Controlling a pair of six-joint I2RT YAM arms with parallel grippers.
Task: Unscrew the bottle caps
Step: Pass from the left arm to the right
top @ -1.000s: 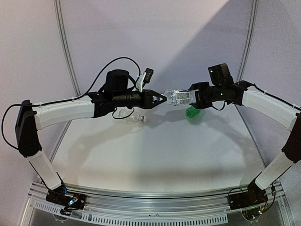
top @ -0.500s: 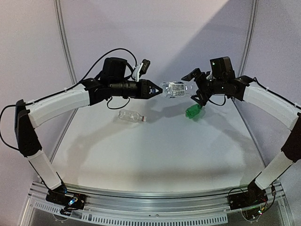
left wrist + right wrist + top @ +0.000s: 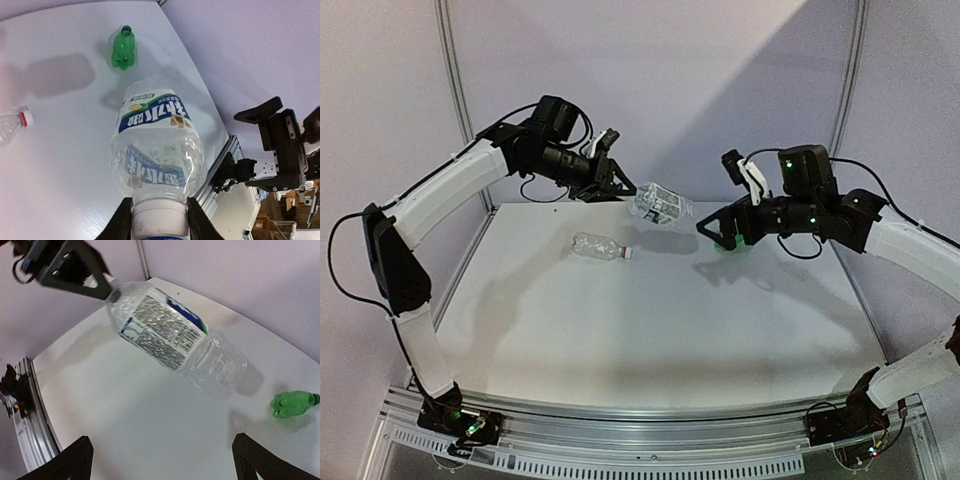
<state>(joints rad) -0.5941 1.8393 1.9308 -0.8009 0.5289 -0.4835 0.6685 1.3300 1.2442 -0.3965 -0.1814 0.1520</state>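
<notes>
White bench point(image 3: 650, 330), pale lilac walls on three sides, nothing on the surface but bottles.

- Left hand point(image 3: 623, 190): clenched on the white cap point(image 3: 159, 216) of the labelled bottle point(image 3: 157, 145). Bottle juts straight out ahead of the fingertips, lifted clear of the bench and hanging by its cap alone.
- Right hand point(image 3: 712, 230): released, jaws spread wide, holding nothing. It faces the bottle's base from across the gap, apart from it, no contact.
- Cap sits on the neck in the left wrist view; cannot tell whether it has been loosened at all.
- Unlabelled bottle point(image 3: 597, 246): lying on its side on the bench below the left hand, its cap point(image 3: 26, 118) still on.
- Green bottle point(image 3: 292, 404): lying on the bench ahead of the right hand and off to its right; green cap point(image 3: 126, 30) still on.

Judgement on progress: no cap seen off. Labelled bottle is mid-attempt at best; with only the cap gripped, the body has nothing bracing it, so the right hand would need to take hold of it for a twist to bite. The other two bottles look untouched. Most of the task remains.
</notes>
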